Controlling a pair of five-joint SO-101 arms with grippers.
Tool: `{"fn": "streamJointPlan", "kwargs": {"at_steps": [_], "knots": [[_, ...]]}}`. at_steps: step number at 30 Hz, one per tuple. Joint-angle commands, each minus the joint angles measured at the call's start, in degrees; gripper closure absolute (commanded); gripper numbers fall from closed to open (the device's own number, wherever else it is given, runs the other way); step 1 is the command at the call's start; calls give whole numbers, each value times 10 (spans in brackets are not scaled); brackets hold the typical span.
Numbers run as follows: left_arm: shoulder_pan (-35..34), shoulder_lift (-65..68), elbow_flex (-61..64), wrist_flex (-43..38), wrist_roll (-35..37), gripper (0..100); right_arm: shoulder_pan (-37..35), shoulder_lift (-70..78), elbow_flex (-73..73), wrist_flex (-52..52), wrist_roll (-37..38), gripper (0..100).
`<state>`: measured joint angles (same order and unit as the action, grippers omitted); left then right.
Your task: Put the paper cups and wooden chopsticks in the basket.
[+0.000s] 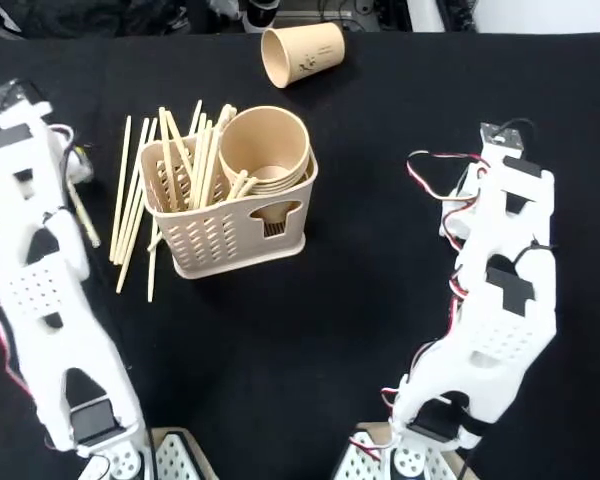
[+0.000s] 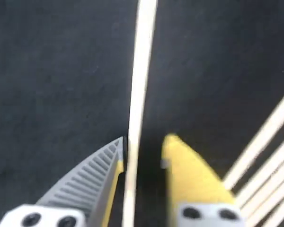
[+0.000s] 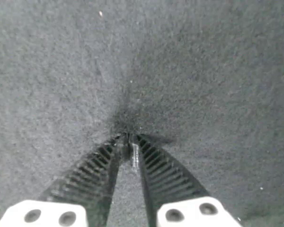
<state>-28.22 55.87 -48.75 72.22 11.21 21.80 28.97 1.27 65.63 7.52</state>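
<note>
The left gripper (image 2: 143, 141) is spread astride a single chopstick (image 2: 141, 71), apparently not pinched, on the table beside the basket (image 1: 235, 240). Being light, stiff and slippery, it is best gripped mid-length. The right gripper (image 3: 130, 138) is pressed together.

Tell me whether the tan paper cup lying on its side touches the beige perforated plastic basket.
Apart. The high view shows bare black table between the tipped paper cup and the basket.

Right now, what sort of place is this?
Probably a robotics test bench: white left arm and right arm at a black-covered table, basket and chopsticks set out as props.
</note>
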Motion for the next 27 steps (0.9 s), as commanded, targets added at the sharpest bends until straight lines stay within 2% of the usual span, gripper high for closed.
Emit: {"fn": "streamJointPlan", "kwargs": {"at_steps": [1,5,7,11,16,19,24,27], "knots": [[-18,44,-179,117,-6,958,1,-14,3,-2,3,986],[-18,52,-391,265,-6,970,1,-14,3,-2,3,986],[-17,51,-476,290,-10,972,1,-14,3,-2,3,986],[-14,-47,-445,289,-10,972,1,-14,3,-2,2,986],[-11,-231,-349,289,-7,972,1,-14,3,-2,2,986],[7,-374,-248,289,-7,972,1,-14,3,-2,2,986],[57,-630,19,279,-7,971,1,-14,3,-2,2,986],[89,-770,198,192,-11,971,1,-14,3,-2,2,986]]}}
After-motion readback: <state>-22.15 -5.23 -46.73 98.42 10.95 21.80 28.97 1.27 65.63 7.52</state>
